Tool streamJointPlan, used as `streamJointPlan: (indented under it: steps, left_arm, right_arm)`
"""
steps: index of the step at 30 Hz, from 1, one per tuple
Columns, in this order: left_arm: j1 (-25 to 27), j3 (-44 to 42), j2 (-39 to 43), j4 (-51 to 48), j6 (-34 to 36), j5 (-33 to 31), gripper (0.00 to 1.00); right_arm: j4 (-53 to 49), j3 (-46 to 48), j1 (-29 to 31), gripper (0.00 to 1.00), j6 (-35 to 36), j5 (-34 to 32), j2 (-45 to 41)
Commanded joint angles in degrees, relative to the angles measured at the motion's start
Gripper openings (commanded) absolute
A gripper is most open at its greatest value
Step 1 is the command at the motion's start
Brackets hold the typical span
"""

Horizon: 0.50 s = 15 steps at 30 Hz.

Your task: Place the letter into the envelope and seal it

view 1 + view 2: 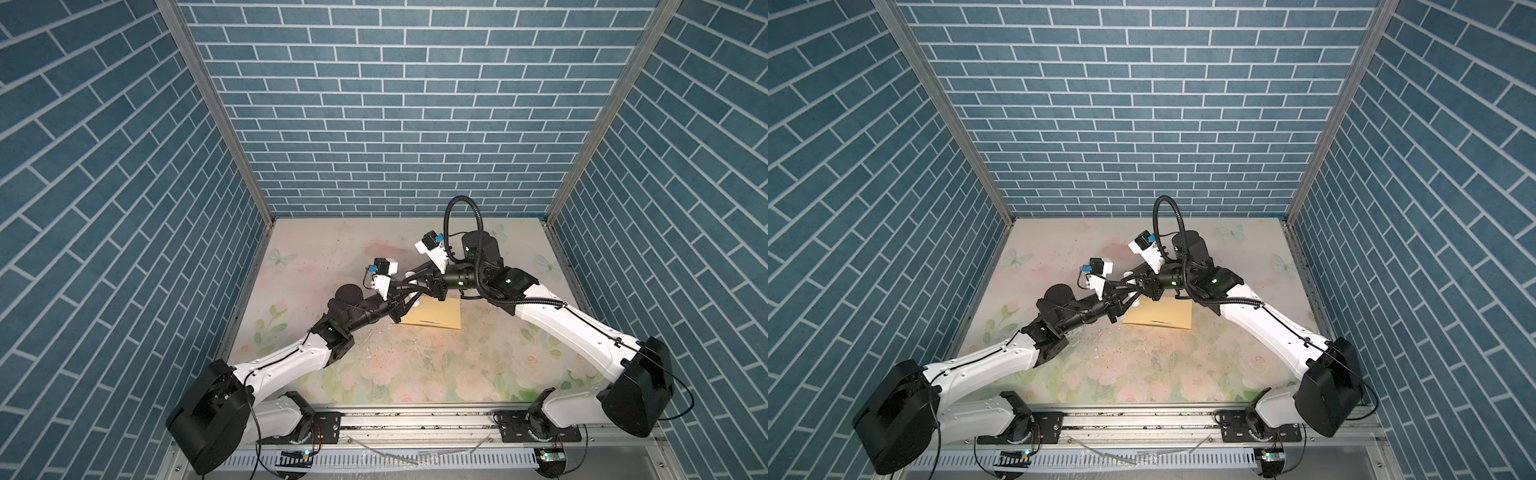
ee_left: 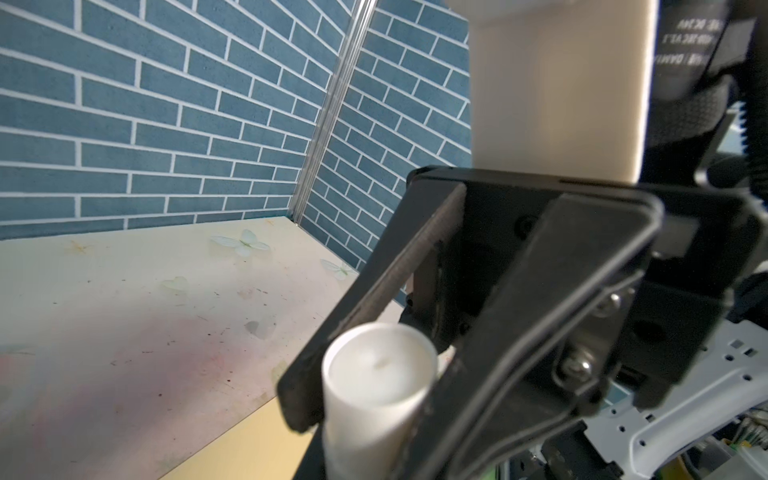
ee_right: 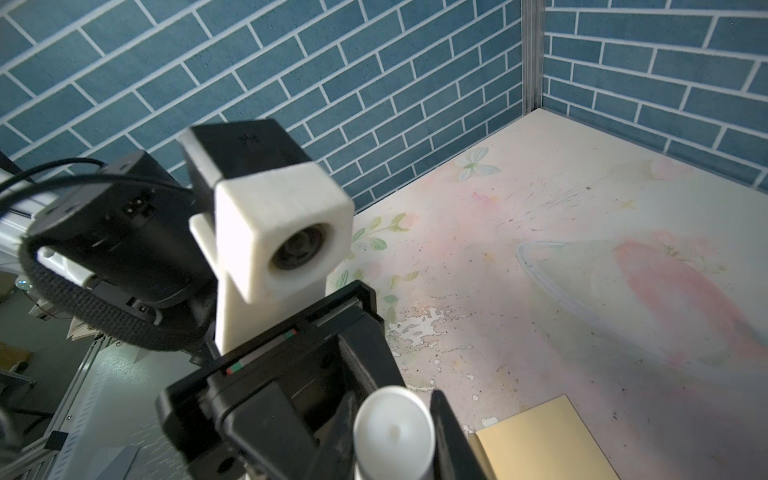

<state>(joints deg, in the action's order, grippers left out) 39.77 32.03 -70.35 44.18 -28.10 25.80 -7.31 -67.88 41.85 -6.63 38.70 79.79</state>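
The yellow-tan envelope point(image 1: 436, 318) point(image 1: 1163, 318) lies flat on the table's middle, with a small dark mark near its front edge. My two grippers meet above its far left corner and hold one white glue stick tube point(image 1: 415, 301) between them. The left gripper point(image 1: 415, 296) point(image 2: 374, 440) is shut on one end of the tube point(image 2: 380, 370). On the other end point(image 3: 392, 419) the right gripper point(image 1: 411, 277) point(image 3: 395, 451) is shut. A corner of the envelope point(image 3: 548, 440) point(image 2: 249, 444) shows under the tube in both wrist views. The letter shows in no view.
The floral table top point(image 1: 374, 365) is walled by blue brick panels at the back and both sides. An aluminium rail point(image 1: 415, 419) runs along the front edge. The left arm's wrist camera point(image 3: 286, 232) sits close in front of the right wrist.
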Motion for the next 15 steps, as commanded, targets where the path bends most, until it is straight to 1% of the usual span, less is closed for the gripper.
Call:
streamJointPlan:
  steps: [1,3,5,8,10,15]
  left_arm:
    - [-0.40,1.16,-1.60,2.28,-2.64,-1.94,0.06]
    - [-0.44,1.05,-1.81,2.31,-3.25,-3.57,0.00]
    - [-0.37,0.82,-1.74,1.77,-4.09,-6.01,0.00]
    - [-0.39,0.69,-0.86,0.01,-5.56,-9.90,0.00]
    - [-0.39,0.89,0.05,-1.22,-6.98,-12.52,0.00]
    - [-0.39,0.66,2.52,-1.73,-12.84,-17.75,0.00]
  right_arm:
    - [1.40,-1.89,0.39,0.10,2.85,1.42,-0.66]
    - [2.34,-1.20,0.43,0.19,3.19,-0.29,-1.40]
    - [3.53,-0.01,0.41,0.33,4.12,-3.08,-2.82]
    - [7.86,3.73,0.42,0.49,5.30,-7.31,-5.80]
    - [12.07,7.31,0.46,0.56,5.97,-10.37,-7.78]
    - [23.09,16.37,0.67,0.65,8.10,-15.94,-11.25]
